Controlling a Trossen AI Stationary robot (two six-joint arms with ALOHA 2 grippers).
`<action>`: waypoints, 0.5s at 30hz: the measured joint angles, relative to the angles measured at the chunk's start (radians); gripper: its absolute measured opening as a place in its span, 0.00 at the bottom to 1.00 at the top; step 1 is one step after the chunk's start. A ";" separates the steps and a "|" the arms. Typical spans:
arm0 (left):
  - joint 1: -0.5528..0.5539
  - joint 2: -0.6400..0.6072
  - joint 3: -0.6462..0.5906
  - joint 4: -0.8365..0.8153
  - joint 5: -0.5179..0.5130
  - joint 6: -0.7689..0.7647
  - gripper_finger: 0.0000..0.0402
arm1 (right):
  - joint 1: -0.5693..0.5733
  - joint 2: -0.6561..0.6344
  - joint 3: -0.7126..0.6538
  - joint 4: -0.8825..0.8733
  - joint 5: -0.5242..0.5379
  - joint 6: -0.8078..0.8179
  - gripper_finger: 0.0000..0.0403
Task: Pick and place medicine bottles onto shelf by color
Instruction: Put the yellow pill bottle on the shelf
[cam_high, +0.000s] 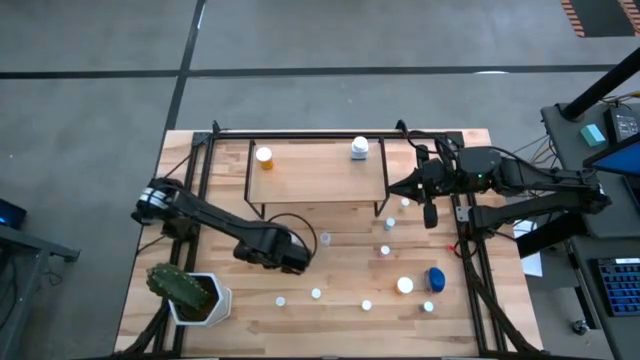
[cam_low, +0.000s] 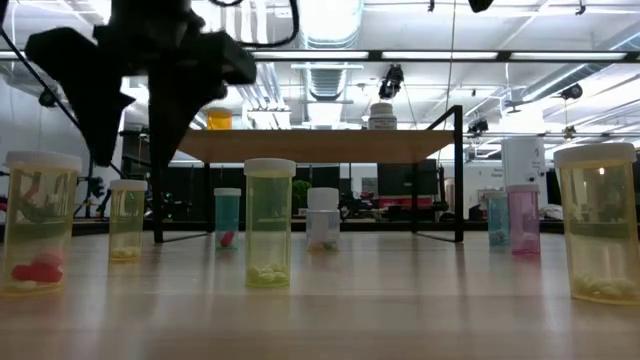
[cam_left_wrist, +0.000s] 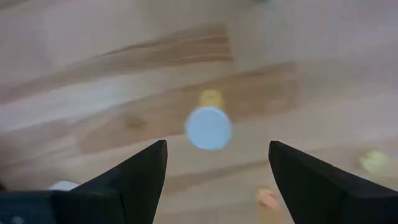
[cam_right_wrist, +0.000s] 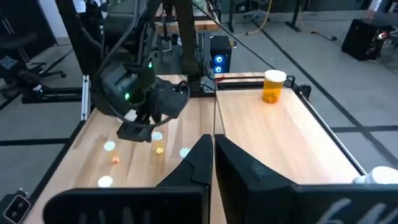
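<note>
— High view, item one: where is each arm?

— Left gripper (cam_high: 297, 262) hangs over the middle of the table (cam_high: 330, 315), in front of the shelf (cam_high: 315, 180). Right gripper (cam_high: 395, 187) sits at the shelf's right end, above the board's edge.

— State of the tools?

— Left: fingers (cam_left_wrist: 134, 180) spread wide, holding nothing; a white-capped yellow bottle (cam_left_wrist: 209, 124) stands on the wood beneath the gap between them. Right: fingers (cam_right_wrist: 199, 165) pressed together, nothing visible between them.

— Stock on the shelf?

— Two pieces: an orange bottle (cam_high: 264, 157) at the back left, a white-bodied bottle (cam_high: 359, 149) at the back right, well apart.

— And off the shelf?

— The remaining small bottles (cam_high: 384, 250) are scattered upright across the right and front of the table, with the wider blue bottle (cam_high: 436, 279) near the right edge. One clear bottle (cam_high: 326, 239) stands just beside the left gripper. (The cactus pot (cam_high: 190, 295) occupies the front left corner.)

— Low view?

— A row of upright bottles (cam_low: 269, 222) in front of the shelf; pills visible in several of them.
</note>
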 joint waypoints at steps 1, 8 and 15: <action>0.000 0.007 0.000 0.005 -0.013 0.000 0.66 | 0.000 0.000 0.000 0.000 0.000 -0.005 0.02; 0.001 0.055 -0.009 0.007 -0.036 -0.005 0.66 | 0.000 0.000 0.000 -0.001 0.000 -0.026 0.02; 0.001 0.067 -0.029 0.011 -0.029 -0.014 0.58 | 0.000 0.000 -0.003 -0.003 0.000 -0.019 0.02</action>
